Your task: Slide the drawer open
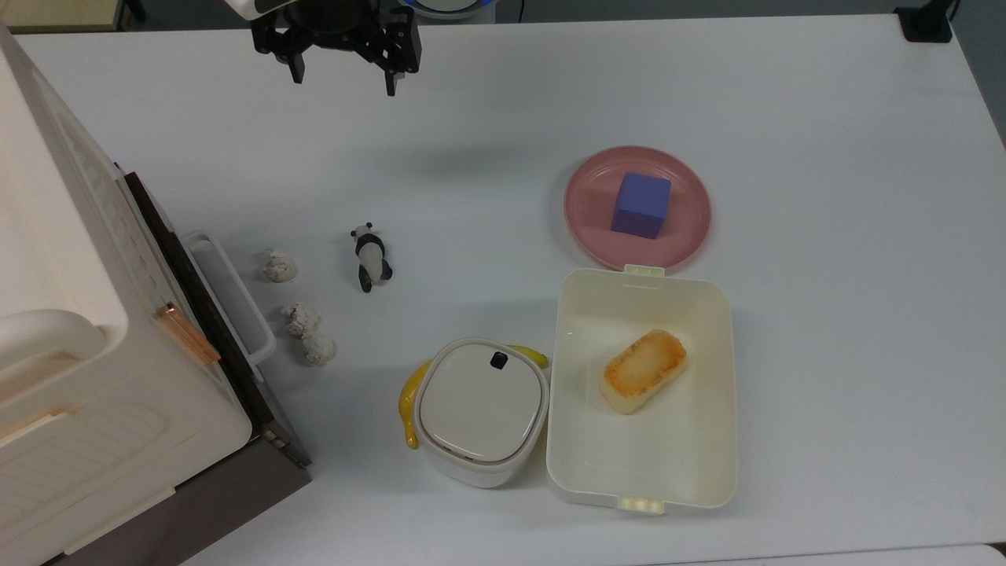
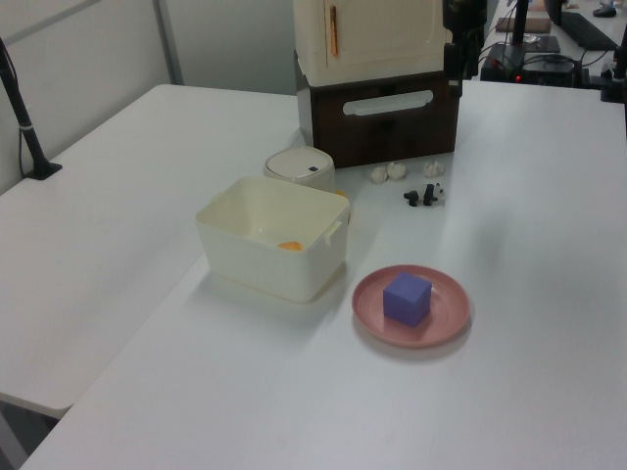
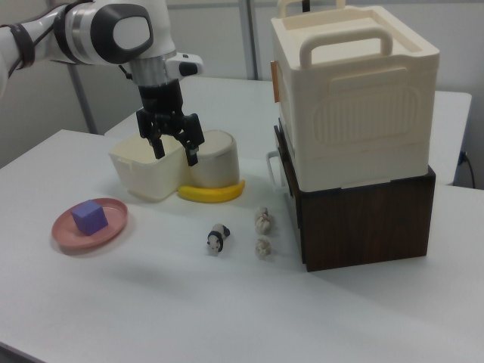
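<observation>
Hovering at the top view's upper edge with its jaws spread wide and empty, the gripper [image 1: 343, 79] sits well apart from the drawer [image 1: 206, 314], which lies shut under the cabinet [image 1: 94, 393] at the top view's lower left.

Gripper [image 3: 175, 150] hangs above the table, fingers spread — nothing between them. Drawer [image 3: 363, 219] sits closed under the cream cabinet [image 3: 355, 98]; panda figurine [image 3: 217, 239] lies near its white handle [image 3: 271, 168].
</observation>
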### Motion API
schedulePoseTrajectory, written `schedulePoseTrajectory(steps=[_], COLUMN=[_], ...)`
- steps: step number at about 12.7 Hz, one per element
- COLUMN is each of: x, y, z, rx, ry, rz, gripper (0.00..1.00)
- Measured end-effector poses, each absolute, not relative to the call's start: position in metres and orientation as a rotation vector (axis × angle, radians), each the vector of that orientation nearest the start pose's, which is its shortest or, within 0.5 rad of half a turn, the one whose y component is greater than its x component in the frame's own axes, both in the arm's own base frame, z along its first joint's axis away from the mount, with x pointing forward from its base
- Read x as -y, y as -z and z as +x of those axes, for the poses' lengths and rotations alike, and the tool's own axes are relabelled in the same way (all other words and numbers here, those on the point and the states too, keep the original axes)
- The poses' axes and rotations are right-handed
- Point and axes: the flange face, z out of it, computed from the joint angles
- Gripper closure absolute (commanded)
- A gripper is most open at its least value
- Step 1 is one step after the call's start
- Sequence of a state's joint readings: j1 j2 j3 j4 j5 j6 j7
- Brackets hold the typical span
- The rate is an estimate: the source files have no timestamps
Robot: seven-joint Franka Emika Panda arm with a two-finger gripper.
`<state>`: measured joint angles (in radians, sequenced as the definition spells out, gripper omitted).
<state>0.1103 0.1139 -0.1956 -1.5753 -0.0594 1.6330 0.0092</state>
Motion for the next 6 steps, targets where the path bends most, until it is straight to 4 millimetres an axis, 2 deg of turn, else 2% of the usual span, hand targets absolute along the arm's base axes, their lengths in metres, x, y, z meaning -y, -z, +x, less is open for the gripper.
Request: schedulePoseTrajectory(steps=[2, 6], x=[0.05, 0.06], y=[-0.564, -0.55], z=[0.59, 0.616], rx=[-0.095, 0.15], ry=[-0.075, 0.095], rz=[-3.219, -3.235], gripper=[0.0, 0.0])
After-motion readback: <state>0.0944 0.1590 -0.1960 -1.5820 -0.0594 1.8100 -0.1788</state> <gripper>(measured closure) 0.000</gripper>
